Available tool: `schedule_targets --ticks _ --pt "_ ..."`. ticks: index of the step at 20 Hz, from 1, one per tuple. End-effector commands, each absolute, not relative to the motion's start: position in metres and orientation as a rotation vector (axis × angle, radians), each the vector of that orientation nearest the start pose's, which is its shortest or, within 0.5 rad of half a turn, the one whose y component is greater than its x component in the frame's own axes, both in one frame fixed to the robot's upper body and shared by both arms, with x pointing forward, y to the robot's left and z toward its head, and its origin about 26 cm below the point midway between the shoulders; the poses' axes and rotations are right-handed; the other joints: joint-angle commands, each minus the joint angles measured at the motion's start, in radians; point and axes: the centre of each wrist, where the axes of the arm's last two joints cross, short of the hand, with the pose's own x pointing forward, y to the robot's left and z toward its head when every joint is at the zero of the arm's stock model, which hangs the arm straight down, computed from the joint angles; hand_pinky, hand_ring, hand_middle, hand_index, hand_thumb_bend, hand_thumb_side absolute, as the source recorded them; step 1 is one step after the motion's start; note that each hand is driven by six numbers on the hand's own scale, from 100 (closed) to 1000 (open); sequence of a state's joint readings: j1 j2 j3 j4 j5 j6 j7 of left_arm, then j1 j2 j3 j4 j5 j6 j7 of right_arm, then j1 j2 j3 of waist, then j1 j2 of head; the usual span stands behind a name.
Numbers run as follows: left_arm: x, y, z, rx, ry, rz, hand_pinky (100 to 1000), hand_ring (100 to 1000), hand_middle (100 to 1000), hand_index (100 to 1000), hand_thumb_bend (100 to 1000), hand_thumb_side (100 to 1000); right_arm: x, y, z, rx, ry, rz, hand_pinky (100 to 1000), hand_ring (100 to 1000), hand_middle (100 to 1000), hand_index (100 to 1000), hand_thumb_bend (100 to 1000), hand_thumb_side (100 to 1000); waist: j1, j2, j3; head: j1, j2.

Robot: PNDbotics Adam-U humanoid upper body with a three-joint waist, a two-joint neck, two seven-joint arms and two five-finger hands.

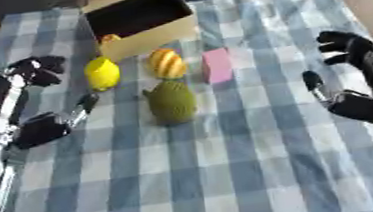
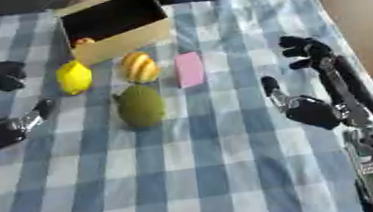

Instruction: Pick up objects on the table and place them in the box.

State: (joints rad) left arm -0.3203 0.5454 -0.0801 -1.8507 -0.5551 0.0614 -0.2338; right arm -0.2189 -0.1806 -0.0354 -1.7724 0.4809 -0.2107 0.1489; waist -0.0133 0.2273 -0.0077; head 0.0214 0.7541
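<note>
Our left hand [image 1: 38, 126] hovers spread above the surface, holding nothing; the lemon [image 1: 102, 73] stands upright just ahead and inboard of its fingertips. Our right hand [image 2: 313, 108], also spread and empty, lies well apart from it. We judge left nearer; the box [image 1: 149, 38] sits just beyond the lemon.

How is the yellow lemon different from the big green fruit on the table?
The yellow lemon is bright yellow, while the green fruit is dull olive green. The lemon looks smaller than the green fruit. The lemon sits closer to the cardboard box and to the robot's left, while the green fruit lies nearer the robot, in front of the striped orange fruit. Both rest on the checked tablecloth, untouched by either hand.
</note>
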Motion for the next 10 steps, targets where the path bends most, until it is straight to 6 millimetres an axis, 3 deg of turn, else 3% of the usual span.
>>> schedule_targets --ticks 1,6,10 --pt "0.325 0.297 0.213 0.865 -1.709 -1.295 718 670 681 823 544 421 0.319 -0.265 0.118 -0.474 -2.076 0.732 721 817 814 893 280 411 0.02 -0.027 -0.004 0.003 -0.013" --pt "0.349 0.299 0.233 0.911 -1.539 -1.518 725 682 694 825 556 385 0.318 -0.264 0.117 -0.464 -2.073 0.742 721 817 814 894 277 412 0.024 -0.031 -0.014 0.012 -0.009" --pt "0.377 0.304 0.234 0.928 -1.437 -1.565 724 674 694 822 558 367 0.318 -0.264 0.116 -0.458 -2.07 0.747 721 817 814 893 274 412 0.026 -0.033 -0.022 0.017 -0.005"
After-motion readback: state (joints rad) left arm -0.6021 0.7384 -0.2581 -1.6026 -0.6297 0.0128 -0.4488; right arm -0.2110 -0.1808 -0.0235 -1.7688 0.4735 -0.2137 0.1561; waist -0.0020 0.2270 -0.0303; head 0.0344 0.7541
